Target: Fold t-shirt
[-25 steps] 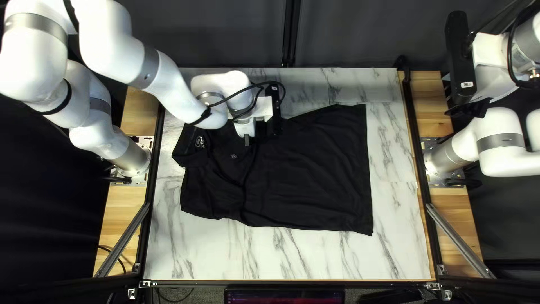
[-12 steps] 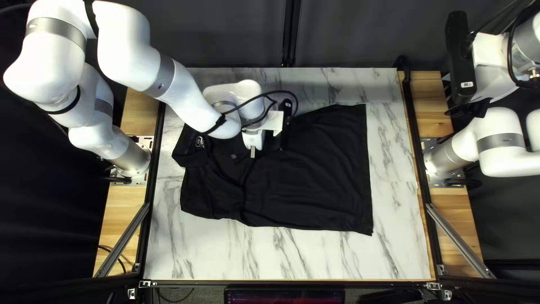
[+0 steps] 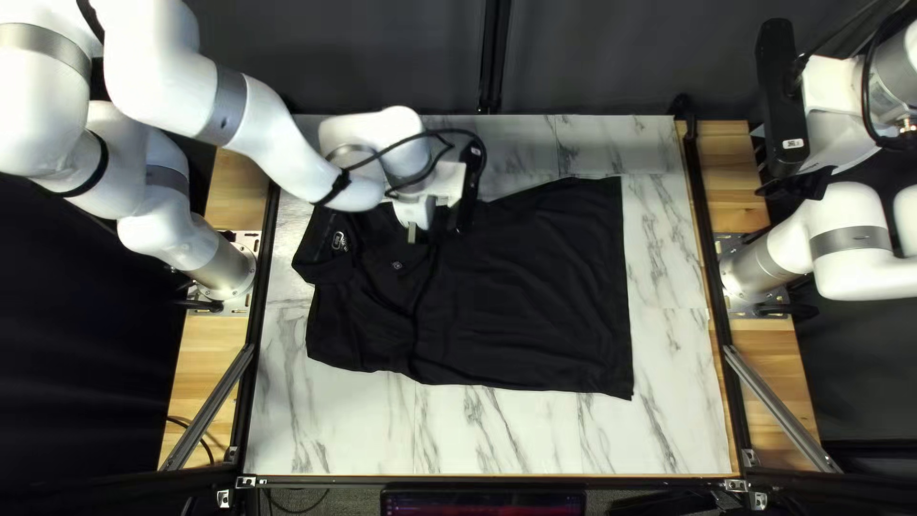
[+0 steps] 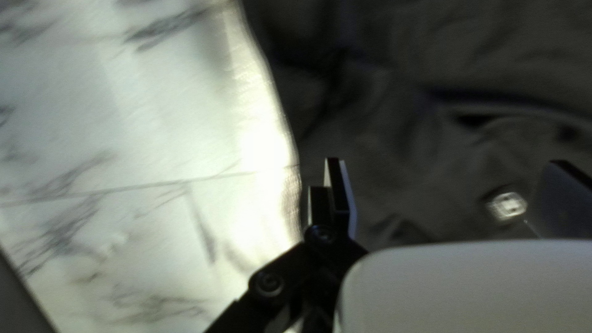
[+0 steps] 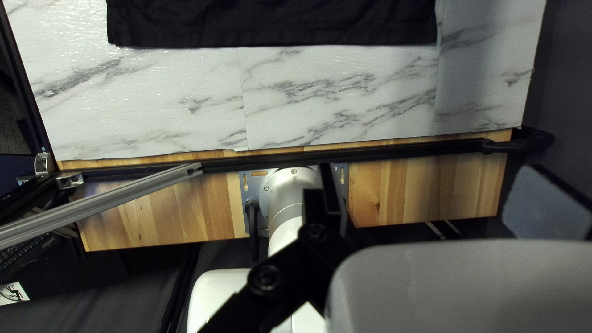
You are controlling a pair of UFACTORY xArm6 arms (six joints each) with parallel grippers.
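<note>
Black polo shirt (image 3: 525, 296) is laid on marbled tabletop (image 3: 497, 435), margins being left beyond hem and near side. Left gripper (image 3: 426, 232) is spread by the shirt's far edge; right gripper (image 3: 800, 183), also spread, is held off the tabletop.

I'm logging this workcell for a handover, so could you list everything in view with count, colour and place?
collared shirt: one, black, on the tabletop
tabletop: one, white marble pattern, between the arm bases
wooden boards: two, light brown, left and right of the tabletop
rails: three, black, along its left, right and near edges
struts: two, silver, near the lower corners
curtain: dark, behind the far edge
screen: one, dark, below the near edge
keyboard: one, black, beside the right wooden board's near end
arms: two, white, left and right
left hand: one, black, over the shirt
right hand: one, black, right side
</note>
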